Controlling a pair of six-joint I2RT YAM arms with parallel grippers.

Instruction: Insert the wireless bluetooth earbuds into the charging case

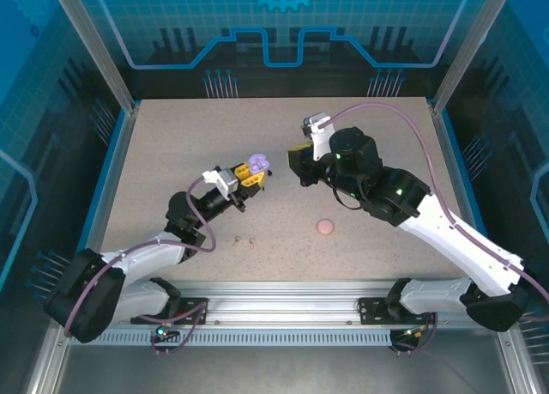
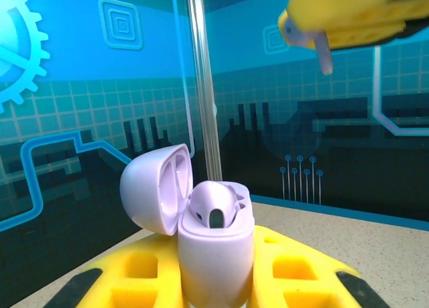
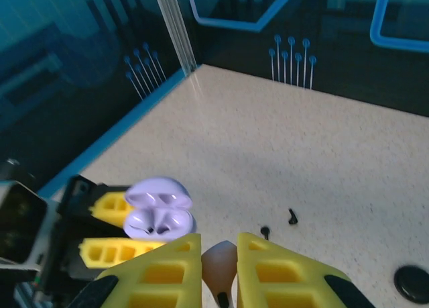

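I am clamping my left fingers (image 2: 144, 278) on the open lavender case (image 2: 214, 254) and pinching a pale earbud (image 3: 219, 262) in my right fingers (image 3: 164, 271) near it, so I am judging insertion comes next: stem lined over a free socket, then lowered.

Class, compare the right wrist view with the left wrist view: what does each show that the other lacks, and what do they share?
Right wrist adds: black earbuds and a black round case on the table. Left wrist adds: what looks like an earbud seated in the lavender case. Both: that case, open, gripped by the left hand, and the right hand pinching a pale earbud.
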